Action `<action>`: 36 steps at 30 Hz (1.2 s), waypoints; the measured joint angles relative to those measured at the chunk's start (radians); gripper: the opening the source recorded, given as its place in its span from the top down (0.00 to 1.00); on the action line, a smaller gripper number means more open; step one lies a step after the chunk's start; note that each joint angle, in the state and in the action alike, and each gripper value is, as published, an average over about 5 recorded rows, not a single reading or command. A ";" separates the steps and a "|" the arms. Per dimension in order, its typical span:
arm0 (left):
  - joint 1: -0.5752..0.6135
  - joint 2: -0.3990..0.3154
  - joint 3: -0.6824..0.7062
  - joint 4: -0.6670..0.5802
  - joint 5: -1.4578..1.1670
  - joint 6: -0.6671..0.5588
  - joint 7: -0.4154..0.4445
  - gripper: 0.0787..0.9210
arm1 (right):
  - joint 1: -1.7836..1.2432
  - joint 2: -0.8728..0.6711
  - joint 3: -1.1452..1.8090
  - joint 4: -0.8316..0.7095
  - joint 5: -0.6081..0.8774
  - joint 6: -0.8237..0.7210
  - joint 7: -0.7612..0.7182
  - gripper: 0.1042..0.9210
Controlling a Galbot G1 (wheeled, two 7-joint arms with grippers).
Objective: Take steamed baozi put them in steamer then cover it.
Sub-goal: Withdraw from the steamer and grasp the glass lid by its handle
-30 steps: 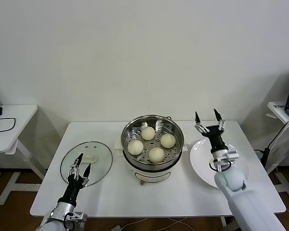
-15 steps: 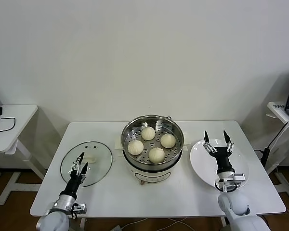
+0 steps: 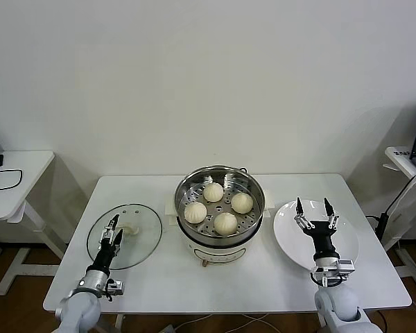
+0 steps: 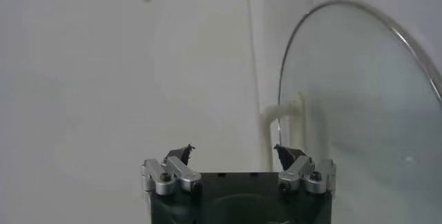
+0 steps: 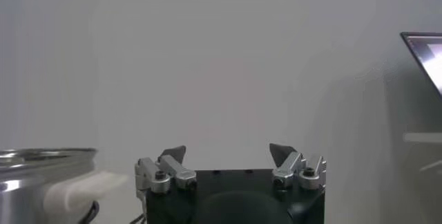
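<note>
We see four cream-white steamed baozi (image 3: 219, 205) sitting inside the uncovered shiny steamer (image 3: 220, 223), between our two tools.

The head view looks from high above, forward and down at the white table (image 3: 159, 277), far enough to take in its whole top. The left wrist view sits just behind the left gripper (image 4: 235, 153) and faces low along the table at the glass lid (image 4: 359, 108), which the head view also shows. The right wrist view looks level past the right gripper (image 5: 228, 153) toward the wall, with the steamer (image 5: 41, 177) at its edge
</note>
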 measured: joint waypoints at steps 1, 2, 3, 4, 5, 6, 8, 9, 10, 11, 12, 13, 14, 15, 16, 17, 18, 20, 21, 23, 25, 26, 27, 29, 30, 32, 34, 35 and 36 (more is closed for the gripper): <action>-0.005 -0.001 0.001 0.005 -0.001 0.001 0.001 0.12 | -0.001 0.001 0.001 -0.001 -0.001 0.000 0.000 0.12; -0.010 -0.002 0.002 0.010 -0.002 0.001 0.001 0.12 | -0.002 0.003 0.001 -0.002 -0.002 0.000 -0.001 0.12; -0.015 -0.003 0.003 0.014 -0.003 0.002 0.002 0.12 | -0.003 0.004 0.002 -0.003 -0.003 0.001 -0.001 0.12; -0.020 -0.004 0.004 0.018 -0.004 0.003 0.003 0.12 | -0.004 0.006 0.003 -0.004 -0.004 0.001 -0.001 0.12; -0.025 -0.005 0.006 0.022 -0.005 0.004 0.003 0.12 | -0.005 0.008 0.003 -0.005 -0.006 0.001 -0.002 0.12; -0.030 -0.006 0.007 0.026 -0.005 0.005 0.004 0.12 | -0.006 0.010 0.004 -0.005 -0.007 0.001 -0.002 0.12; -0.040 -0.009 0.010 0.034 -0.005 0.007 0.005 0.12 | -0.007 0.013 0.005 -0.005 -0.009 0.001 -0.002 0.12; -0.045 -0.011 0.012 0.039 -0.006 0.007 0.006 0.12 | -0.008 0.015 0.005 -0.005 -0.011 0.001 -0.002 0.12; -0.049 -0.013 0.014 0.044 -0.006 0.008 0.007 0.12 | -0.009 0.016 0.005 -0.005 -0.012 0.001 -0.002 0.12; -0.055 -0.014 0.016 0.049 -0.006 0.008 0.007 0.12 | -0.009 0.017 0.006 -0.005 -0.013 0.002 -0.002 0.12; -0.060 -0.016 0.017 0.054 -0.006 0.009 0.008 0.12 | -0.010 0.017 0.006 -0.005 -0.015 0.002 -0.002 0.12; -0.064 -0.017 0.018 0.058 -0.006 0.009 0.008 0.12 | -0.010 0.018 0.007 -0.005 -0.016 0.002 -0.002 0.12; -0.069 -0.019 0.019 0.063 -0.007 0.010 0.009 0.12 | -0.011 0.018 0.007 -0.005 -0.018 0.001 -0.002 0.12; -0.073 -0.020 0.019 0.066 -0.008 0.010 0.009 0.12 | -0.011 0.019 0.008 -0.005 -0.019 0.001 -0.002 0.12; -0.077 -0.021 0.020 0.069 -0.009 0.010 0.009 0.12 | -0.012 0.019 0.008 -0.005 -0.020 0.001 -0.002 0.12; -0.081 -0.021 0.020 0.072 -0.010 0.010 0.010 0.12 | -0.012 0.019 0.008 -0.005 -0.021 0.001 -0.002 0.12; -0.085 -0.021 0.020 0.074 -0.012 0.010 0.010 0.12 | -0.012 0.020 0.009 -0.005 -0.022 0.001 -0.002 0.12; -0.091 -0.021 0.021 0.080 -0.014 0.011 0.012 0.16 | -0.012 0.021 0.009 -0.005 -0.024 0.000 -0.002 0.12; -0.094 -0.021 0.022 0.084 -0.015 0.011 0.014 0.18 | -0.012 0.022 0.009 -0.005 -0.025 0.000 -0.002 0.12; -0.100 -0.020 0.024 0.092 -0.018 0.010 0.016 0.24 | -0.011 0.023 0.009 -0.005 -0.026 -0.001 -0.002 0.12; -0.104 -0.020 0.026 0.099 -0.020 0.010 0.018 0.32 | -0.010 0.024 0.010 -0.005 -0.027 -0.003 -0.002 0.12; -0.106 -0.020 0.027 0.103 -0.022 0.010 0.020 0.36 | -0.009 0.024 0.010 -0.004 -0.028 -0.004 -0.001 0.12; -0.107 -0.020 0.028 0.106 -0.024 0.010 0.021 0.40 | -0.009 0.024 0.010 -0.004 -0.029 -0.005 -0.001 0.12; -0.109 -0.020 0.031 0.112 -0.029 0.010 0.024 0.46 | -0.007 0.024 0.010 -0.003 -0.030 -0.007 0.000 0.12; -0.110 -0.020 0.031 0.115 -0.031 0.010 0.025 0.50 | -0.007 0.024 0.010 -0.002 -0.030 -0.008 0.000 0.12; -0.111 -0.019 0.033 0.119 -0.035 0.010 0.027 0.56 | -0.005 0.024 0.010 -0.001 -0.031 -0.009 0.001 0.12; -0.111 -0.019 0.033 0.123 -0.039 0.009 0.029 0.64 | -0.004 0.025 0.009 0.000 -0.032 -0.009 0.002 0.12; -0.111 -0.020 0.034 0.124 -0.041 0.009 0.030 0.67 | -0.004 0.025 0.009 0.000 -0.033 -0.009 0.003 0.12; -0.111 -0.020 0.034 0.124 -0.043 0.009 0.031 0.71 | -0.003 0.026 0.009 0.001 -0.034 -0.009 0.003 0.12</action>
